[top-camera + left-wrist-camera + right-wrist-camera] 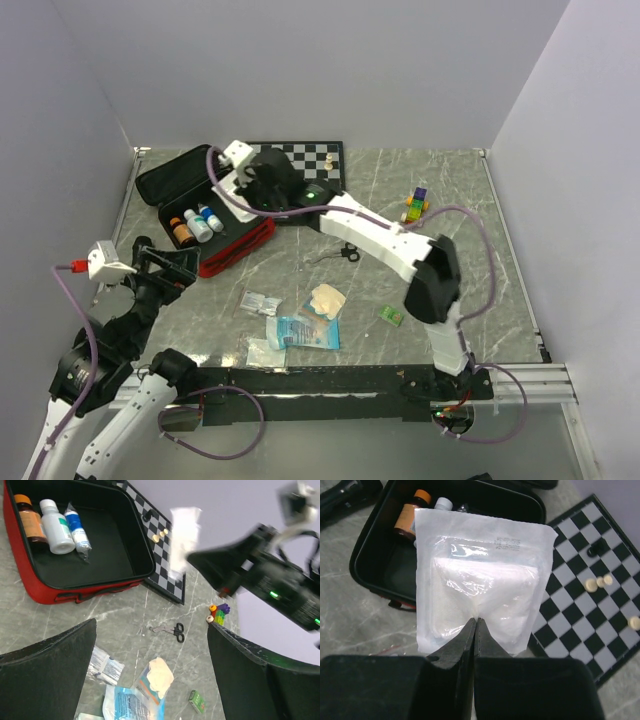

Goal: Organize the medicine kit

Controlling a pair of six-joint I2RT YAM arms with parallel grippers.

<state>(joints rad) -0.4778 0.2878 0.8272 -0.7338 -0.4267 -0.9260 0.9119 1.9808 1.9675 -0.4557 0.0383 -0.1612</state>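
Note:
The medicine kit [238, 248] lies open at the back left, red outside with black lining. It holds a brown bottle [181, 232], a white bottle [197, 226] and a blue-and-white tube [210, 218]. My right gripper [476, 622] is shut on a white gauze packet [480, 575] and holds it in the air above the kit's right edge [362, 560], next to the chessboard. The packet also shows in the left wrist view [182, 535]. My left gripper [151, 625] is open and empty, above the table just in front of the kit [45, 592].
A chessboard [310, 155] with a few pieces lies to the right of the kit. On the table lie scissors [345, 253], clear sachets [262, 303], a blue packet [305, 333], a beige pad [327, 299], a small green box [390, 316] and coloured bricks [416, 205].

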